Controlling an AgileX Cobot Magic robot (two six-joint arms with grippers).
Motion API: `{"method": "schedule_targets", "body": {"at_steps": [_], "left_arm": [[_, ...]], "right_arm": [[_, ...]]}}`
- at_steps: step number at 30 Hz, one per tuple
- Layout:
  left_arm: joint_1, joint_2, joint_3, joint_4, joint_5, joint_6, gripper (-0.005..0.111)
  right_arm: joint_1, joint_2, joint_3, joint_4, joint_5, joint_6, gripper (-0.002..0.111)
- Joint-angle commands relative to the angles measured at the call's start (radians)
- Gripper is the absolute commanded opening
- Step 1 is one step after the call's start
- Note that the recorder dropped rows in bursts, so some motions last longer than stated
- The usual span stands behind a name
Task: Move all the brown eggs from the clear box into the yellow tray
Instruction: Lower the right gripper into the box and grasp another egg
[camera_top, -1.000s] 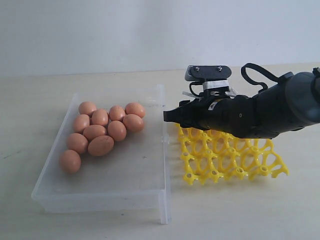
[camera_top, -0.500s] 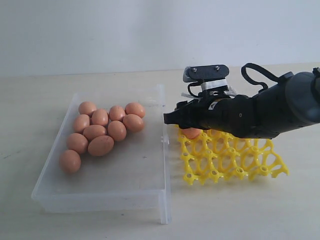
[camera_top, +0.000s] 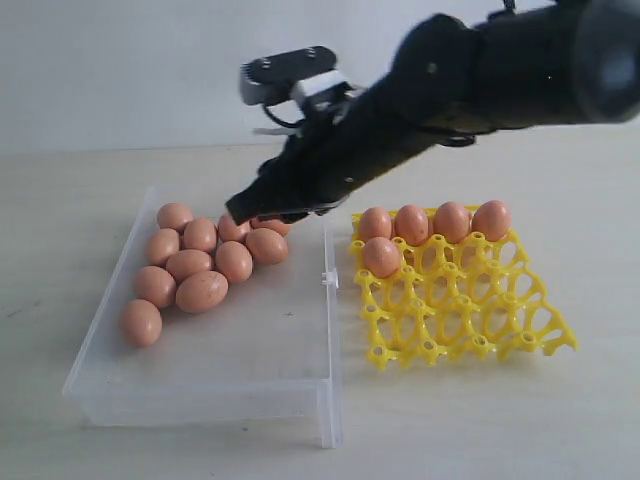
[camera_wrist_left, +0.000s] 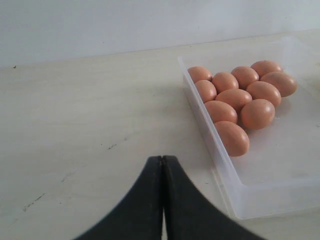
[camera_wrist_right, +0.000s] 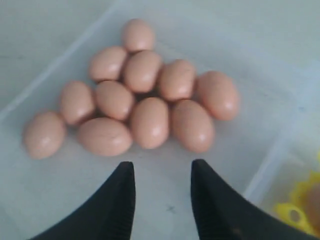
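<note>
since the earlier frame, the right arm has swung up off the yellow tray (camera_top: 470, 320) and across to the left. its right gripper (camera_wrist_right: 162, 167) now hangs over the far right part of the clear box (camera_top: 270, 340). the tray, masked by the arm before, is now in full view.

1. right gripper: note that the jaws stand apart with a clear gap and nothing is held between them. in the right wrist view the gap points at the near edge of the egg cluster.
2. left gripper (camera_wrist_left: 162, 159): observe the two fingers pressed together, holding nothing, above the bare table (camera_top: 480, 420) to the left of the box.
3. brown eggs (camera_top: 202, 291): check the appearance; each is a smooth, matte, orange-brown oval, all alike. eleven lie touching in a rough triangular cluster in the far left part of the box; the arm partly hides the two at the far right of the cluster.
4. tray eggs (camera_top: 411, 224): count five seated in cups, four along the far row and one in the second row at its left end. the other cups are open.
5. layout: the box is transparent with low walls and a small clasp on its right wall. the tray, a bright yellow lattice, sits just beside it on the right.
</note>
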Motion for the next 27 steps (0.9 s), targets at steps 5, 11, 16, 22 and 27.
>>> {"method": "schedule_targets", "body": {"at_steps": [5, 11, 16, 22, 27], "left_arm": [[-0.004, -0.006, -0.004, -0.003, -0.01, 0.0, 0.0], [-0.004, -0.006, -0.004, -0.003, -0.01, 0.0, 0.0], [-0.004, -0.006, -0.004, -0.003, -0.01, 0.0, 0.0], [-0.004, -0.006, -0.004, -0.003, -0.01, 0.0, 0.0], [-0.004, -0.006, -0.004, -0.003, -0.01, 0.0, 0.0]], "right_arm": [[0.116, 0.36, -0.533, -0.131, 0.398, -0.376, 0.039], [0.135, 0.508, -0.631, -0.162, 0.312, -0.478, 0.036], [0.139, 0.538, -0.631, -0.164, 0.311, -0.479, 0.048], [0.139, 0.542, -0.627, -0.179, 0.327, -0.467, 0.06], [0.143, 0.547, -0.627, -0.179, 0.337, -0.459, 0.06]]}}
